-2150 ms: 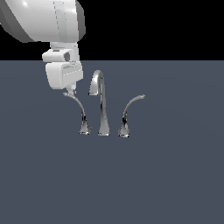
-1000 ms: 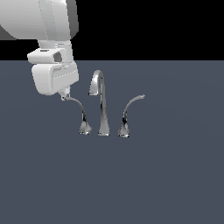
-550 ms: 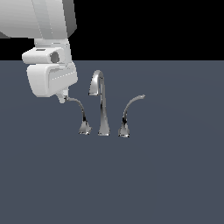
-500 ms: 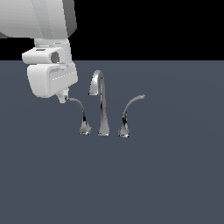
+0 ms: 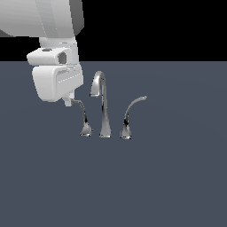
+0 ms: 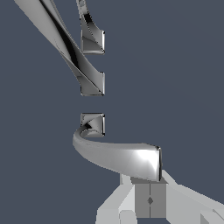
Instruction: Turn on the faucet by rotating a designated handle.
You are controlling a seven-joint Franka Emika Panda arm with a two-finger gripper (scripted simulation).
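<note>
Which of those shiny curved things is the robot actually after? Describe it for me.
Find the tall gooseneck spout in the middle of the faucet. The handle is the short lever toward the exterior view's left, its tip arcing up under the white gripper; its twin curves the other way.

Chrome faucet (image 5: pixel 104 111); white pincer (image 5: pixel 67 102).

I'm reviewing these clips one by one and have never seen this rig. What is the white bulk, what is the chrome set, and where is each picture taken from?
These are simulator renders. The white bulk is a robot arm ending in a claw. One camera watches from off the arm, the other rides on its wrist. On the dark surface stands a chrome faucet: a tall spout with a curved lever on each side. The claw sits at the tip of the handle on the exterior view's left. Whether it grips it, I cannot tell.
</note>
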